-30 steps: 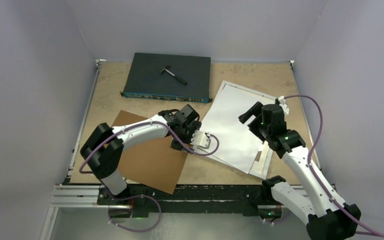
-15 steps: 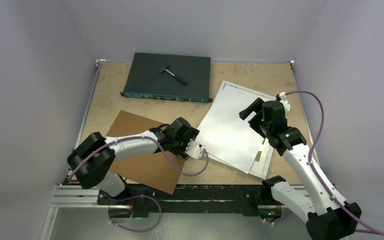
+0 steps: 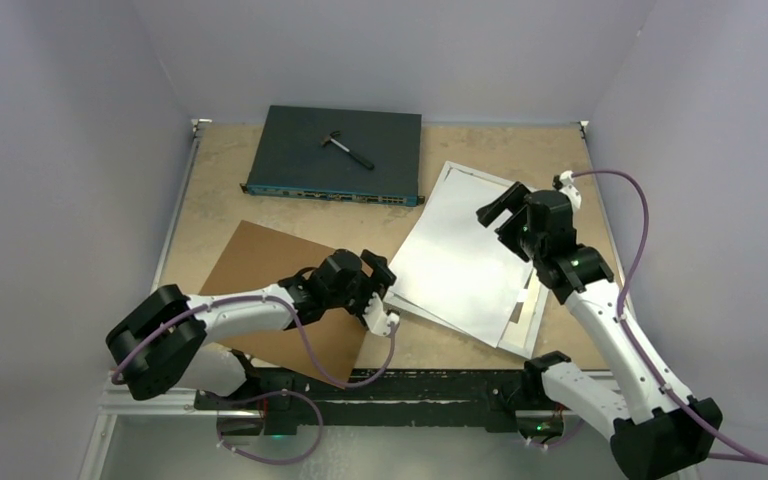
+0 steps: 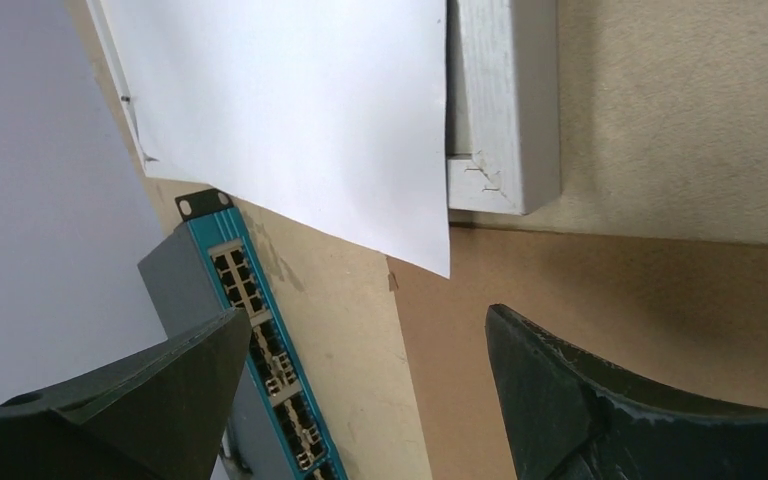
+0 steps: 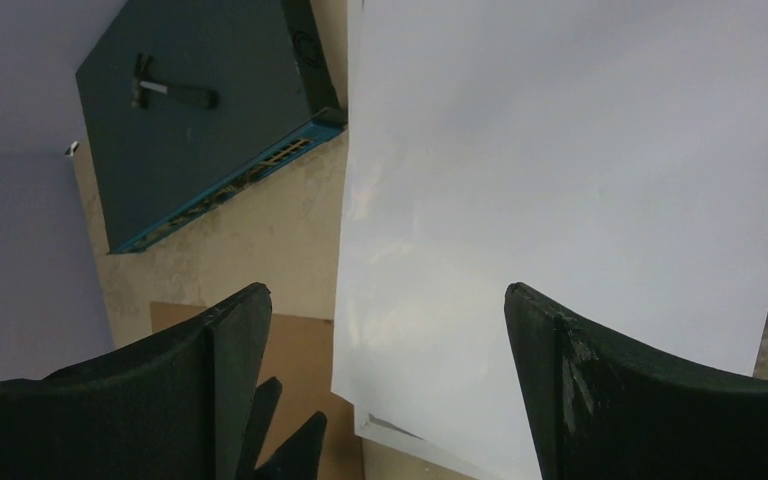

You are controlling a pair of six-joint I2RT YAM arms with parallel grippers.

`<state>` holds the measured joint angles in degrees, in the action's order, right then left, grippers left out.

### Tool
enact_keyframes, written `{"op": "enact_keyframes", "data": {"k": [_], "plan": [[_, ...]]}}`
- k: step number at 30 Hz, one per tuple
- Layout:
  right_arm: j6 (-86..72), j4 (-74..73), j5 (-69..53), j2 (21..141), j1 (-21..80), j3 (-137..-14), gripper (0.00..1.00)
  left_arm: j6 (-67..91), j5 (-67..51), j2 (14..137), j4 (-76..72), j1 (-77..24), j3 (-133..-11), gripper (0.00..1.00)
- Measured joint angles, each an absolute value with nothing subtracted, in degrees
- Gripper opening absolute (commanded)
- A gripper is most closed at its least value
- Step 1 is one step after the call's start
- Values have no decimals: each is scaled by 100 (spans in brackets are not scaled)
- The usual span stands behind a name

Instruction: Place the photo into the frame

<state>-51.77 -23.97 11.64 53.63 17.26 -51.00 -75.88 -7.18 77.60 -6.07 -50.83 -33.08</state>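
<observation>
Tan table (image 3: pixel 220 190), lavender walls. Near left: brown board (image 3: pixel 270 265), with the left gripper (image 4: pixel 365 315) low over its edge, jaws apart, empty, just beside the frame (image 4: pixel 505 90) corner. Frame lies right of centre under a white sheet (image 3: pixel 460 260). Right gripper (image 5: pixel 388 290) is above the sheet, jaws apart, empty. Far: dark switch box (image 3: pixel 335 165).

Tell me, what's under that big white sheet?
The white frame pokes out from beneath the white sheet at its near corner. Anything else lying under the sheet is covered and cannot be seen.

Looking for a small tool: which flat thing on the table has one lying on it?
The dark flat box with teal ports at the back: a small hammer-like tool lies on it. The brown cardboard board and white sheet carry none.
</observation>
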Motion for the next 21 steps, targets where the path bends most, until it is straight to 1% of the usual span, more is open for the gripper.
{"op": "enact_keyframes", "data": {"k": [5, 15, 21], "plan": [[-5103, -2294, 1094, 5400, 1673, -5196, 88, -7789, -906, 7804, -716, -5083, -3138, 86], [-5002, -2233, 1094, 5395, 1590, -5249, 87, -7817, -947, 8204, -1605, -5196, -2995, 74], [-4980, -2231, 1092, 5393, 1507, -5256, 87, -7876, -913, 8381, -2064, -5218, -2810, 73]]}}
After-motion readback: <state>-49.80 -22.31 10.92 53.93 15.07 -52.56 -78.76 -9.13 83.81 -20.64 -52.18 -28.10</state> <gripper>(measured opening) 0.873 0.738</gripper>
